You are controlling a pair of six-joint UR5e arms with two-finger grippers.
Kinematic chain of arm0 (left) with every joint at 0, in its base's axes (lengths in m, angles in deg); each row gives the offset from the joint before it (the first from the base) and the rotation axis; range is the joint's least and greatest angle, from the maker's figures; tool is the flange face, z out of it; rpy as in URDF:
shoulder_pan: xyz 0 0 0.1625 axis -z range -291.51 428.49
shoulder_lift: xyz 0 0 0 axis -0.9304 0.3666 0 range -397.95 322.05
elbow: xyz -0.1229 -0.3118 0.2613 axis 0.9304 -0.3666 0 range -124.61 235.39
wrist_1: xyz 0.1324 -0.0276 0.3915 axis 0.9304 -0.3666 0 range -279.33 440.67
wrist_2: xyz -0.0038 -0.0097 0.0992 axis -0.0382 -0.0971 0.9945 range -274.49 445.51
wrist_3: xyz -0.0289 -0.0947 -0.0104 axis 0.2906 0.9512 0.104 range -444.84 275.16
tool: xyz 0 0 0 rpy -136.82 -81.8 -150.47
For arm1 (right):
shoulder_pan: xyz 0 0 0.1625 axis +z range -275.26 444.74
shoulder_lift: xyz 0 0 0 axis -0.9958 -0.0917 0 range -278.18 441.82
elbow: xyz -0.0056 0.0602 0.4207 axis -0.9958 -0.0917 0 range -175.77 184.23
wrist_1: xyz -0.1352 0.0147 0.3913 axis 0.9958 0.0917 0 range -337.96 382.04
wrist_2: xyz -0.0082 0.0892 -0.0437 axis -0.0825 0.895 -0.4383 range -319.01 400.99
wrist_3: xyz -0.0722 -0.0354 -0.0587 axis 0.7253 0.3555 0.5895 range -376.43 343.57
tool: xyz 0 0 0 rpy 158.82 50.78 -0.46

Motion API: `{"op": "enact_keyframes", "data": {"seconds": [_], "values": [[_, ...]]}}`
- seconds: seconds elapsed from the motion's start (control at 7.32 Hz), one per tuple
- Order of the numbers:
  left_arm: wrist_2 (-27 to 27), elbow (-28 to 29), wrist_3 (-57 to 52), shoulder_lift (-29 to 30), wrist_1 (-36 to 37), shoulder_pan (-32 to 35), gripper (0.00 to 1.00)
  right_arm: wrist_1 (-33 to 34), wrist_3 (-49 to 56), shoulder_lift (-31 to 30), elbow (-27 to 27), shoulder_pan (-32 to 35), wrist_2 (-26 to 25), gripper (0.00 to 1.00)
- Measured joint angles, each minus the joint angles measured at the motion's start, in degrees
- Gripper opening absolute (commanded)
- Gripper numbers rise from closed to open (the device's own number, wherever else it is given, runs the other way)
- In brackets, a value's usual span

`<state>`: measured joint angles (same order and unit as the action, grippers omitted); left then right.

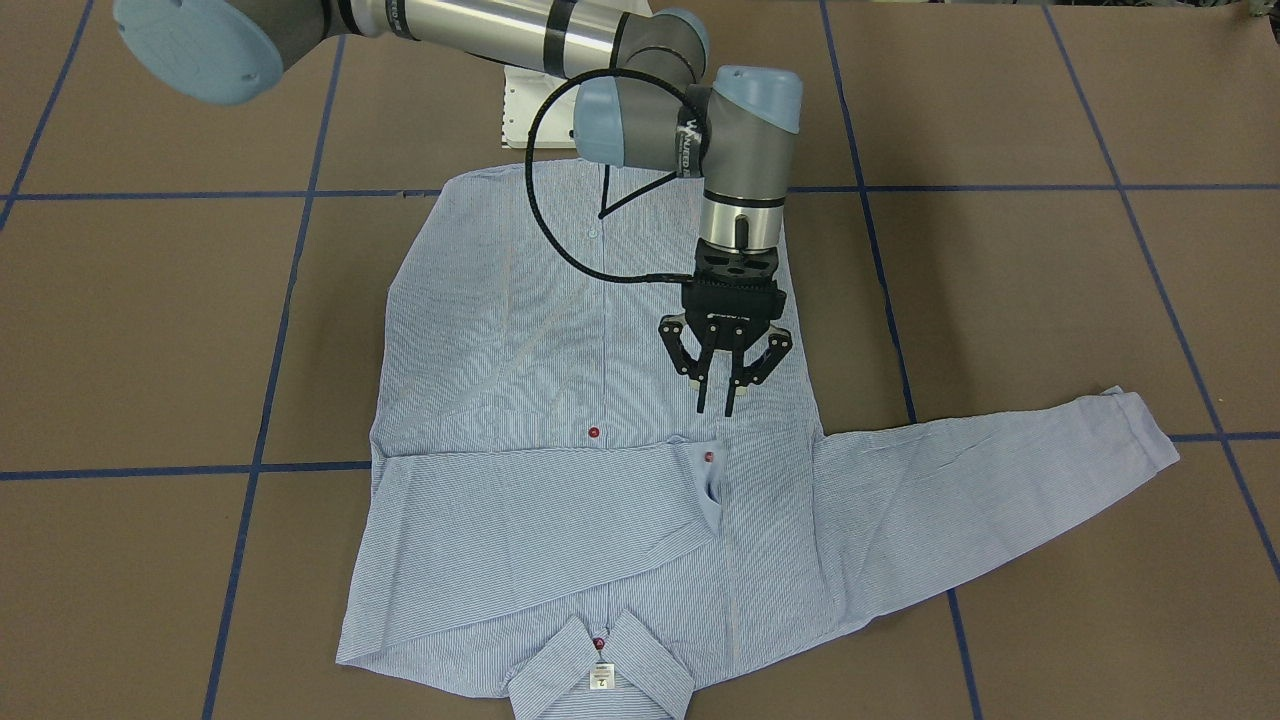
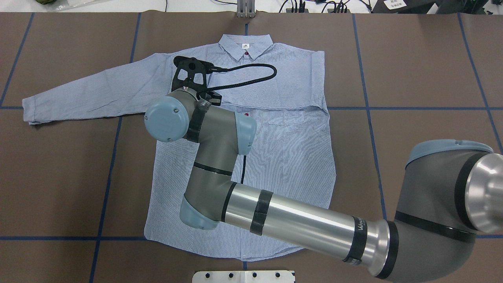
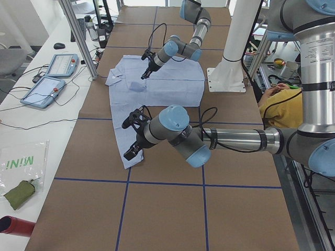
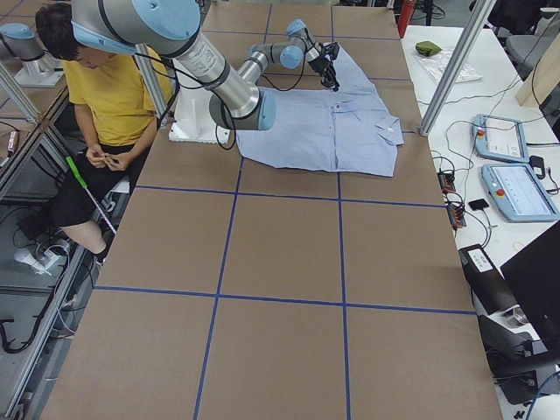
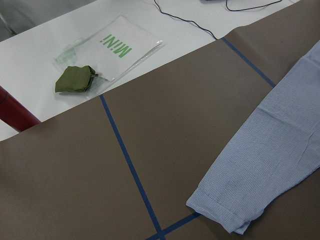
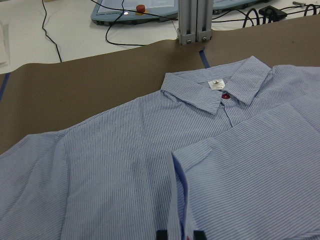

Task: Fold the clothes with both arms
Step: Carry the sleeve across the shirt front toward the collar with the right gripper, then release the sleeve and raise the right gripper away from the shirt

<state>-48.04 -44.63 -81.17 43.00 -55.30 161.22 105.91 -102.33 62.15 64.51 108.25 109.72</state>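
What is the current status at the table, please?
Right gripper open, hovering over shirt. Left gripper near outstretched sleeve, open. Other sleeve folded across chest. Nothing obstructing.

Brown paper-covered table (image 1: 1050, 300) with blue tape grid lines (image 1: 255, 470), clutter along the white side bench.

Folded olive-green cloth (image 5: 75, 79) touches a clear plastic bag printed "MINI" in green (image 5: 117, 47); a dark red cylinder (image 5: 15, 111) lies near them. Two light blue tablet-like control pendants (image 3: 46, 90) rest on the white bench (image 3: 31, 136) with black cables (image 3: 36, 124). An aluminium frame post (image 6: 192, 20) stands at the table edge. A seated person in a yellow shirt (image 4: 109, 96) is beside the white pedestal base (image 4: 188, 122).
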Motion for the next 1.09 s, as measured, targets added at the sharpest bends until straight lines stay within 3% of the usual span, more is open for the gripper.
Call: {"op": "enact_keyframes", "data": {"seconds": [0.27, 0.55, 0.82, 1.09], "values": [[0.0, 0.2, 0.1, 0.0, 0.0, 0.0, 1.00, 4.0, -0.2, 2.5, -0.6, 1.2, 3.8, 1.00], [0.1, 0.8, 0.1, 0.3, -1.6, -0.7, 1.00, 6.6, 0.6, 2.0, 0.7, 7.1, 13.0, 1.00], [0.2, 3.5, 0.1, 0.2, -6.5, -4.5, 1.00, 7.3, 6.6, -4.8, 9.5, 13.7, 21.8, 1.00], [0.4, 9.5, 1.2, 0.5, -13.4, -8.6, 1.00, 7.4, 16.0, -16.1, 23.4, 20.0, 29.2, 1.00]]}}
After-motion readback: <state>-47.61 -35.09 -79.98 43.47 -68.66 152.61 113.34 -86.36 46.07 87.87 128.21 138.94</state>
